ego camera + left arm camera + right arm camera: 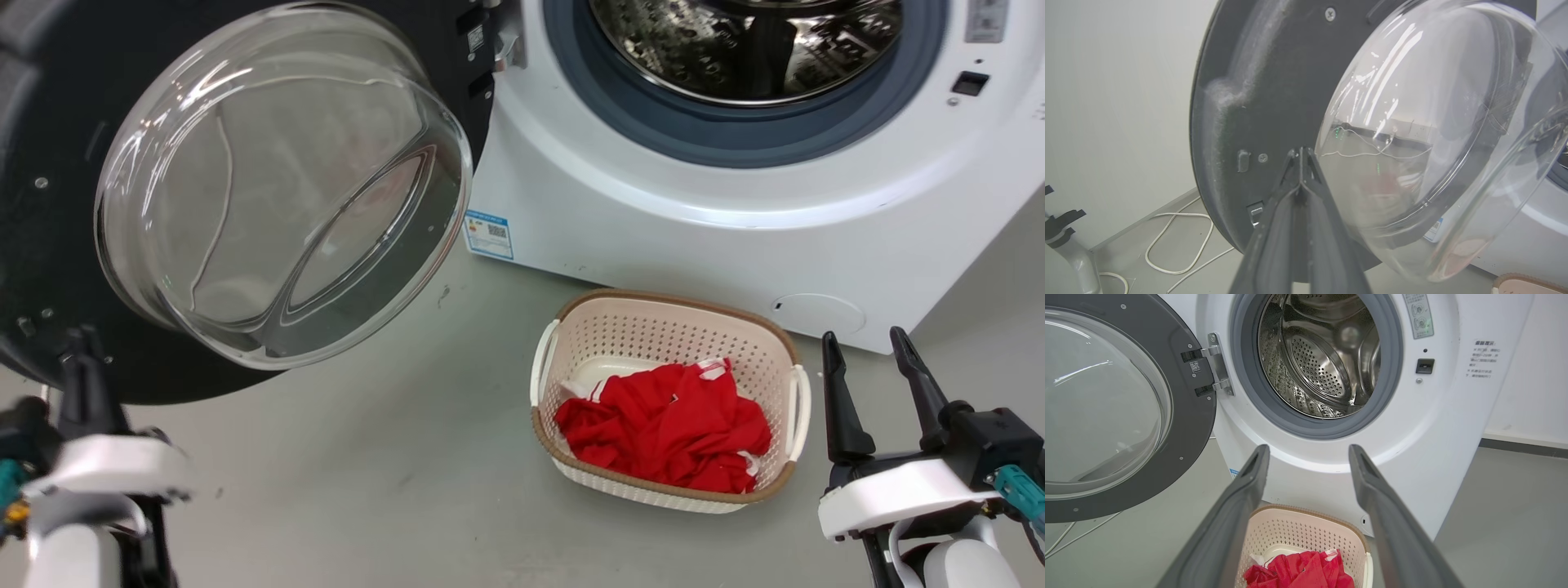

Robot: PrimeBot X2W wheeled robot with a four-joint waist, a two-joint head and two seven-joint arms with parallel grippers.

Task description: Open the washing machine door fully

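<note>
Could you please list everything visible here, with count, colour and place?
washing machine: one, white, ahead of the robot
drum: one, steel, inside the machine
gasket: one, blue-grey, ringing the drum
washing machine door: one, black with clear glass bowl, swung open left of the drum
hinge: one, silver, joining door to machine
label sticker: one, blue, machine's lower front corner
filter cap: one, white, low on the machine's front
basket: one, cream with brown rim, on the floor
garment: one bundle, red, in the basket
cable: one, white, on the floor beyond the door
left gripper: one, dark, shut, by the door's inner face
right gripper: one, dark, open, right of the basket
</note>
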